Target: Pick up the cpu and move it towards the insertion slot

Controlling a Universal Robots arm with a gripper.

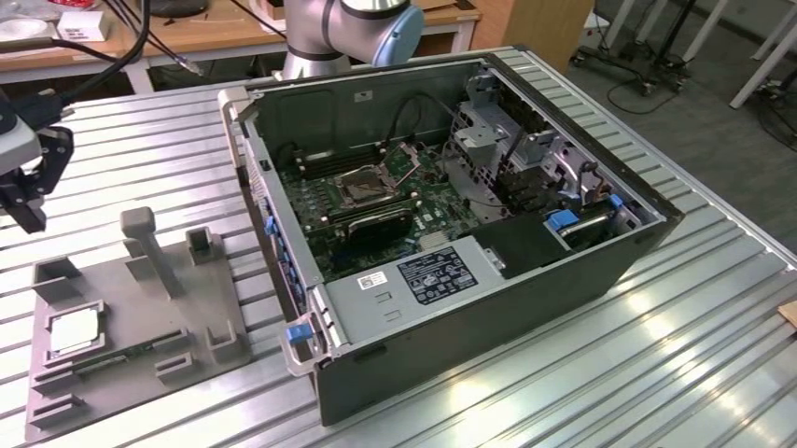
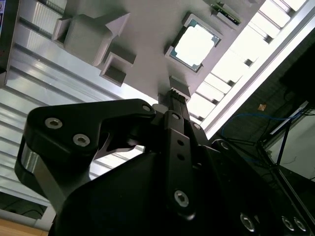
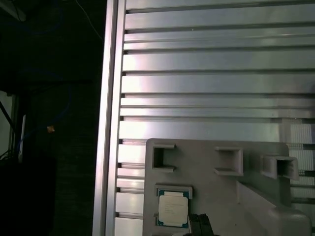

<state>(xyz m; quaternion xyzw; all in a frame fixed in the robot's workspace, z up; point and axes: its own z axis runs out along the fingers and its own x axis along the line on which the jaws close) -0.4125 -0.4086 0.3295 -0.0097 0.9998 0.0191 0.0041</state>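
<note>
The cpu (image 1: 75,334), a small square chip with a silvery top, lies flat in a pocket of the grey tray (image 1: 137,317) at the exterior view's left. My gripper (image 1: 30,222) hangs above the table behind the tray, shut and holding nothing, well above the cpu and apart from it. In both wrist views the cpu (image 2: 194,44) (image 3: 172,209) sits in its pocket a short way beyond the fingertips (image 3: 199,226). The insertion slot (image 1: 361,187), a square socket with a silver frame, is on the green motherboard inside the open computer case (image 1: 498,308).
Upright posts (image 1: 144,247) rise from the tray between gripper and case. A green memory stick (image 1: 118,357) lies in the tray beside the cpu. The slatted metal table's edge (image 3: 106,123) runs close to the tray. The arm's base (image 1: 336,37) stands behind the case.
</note>
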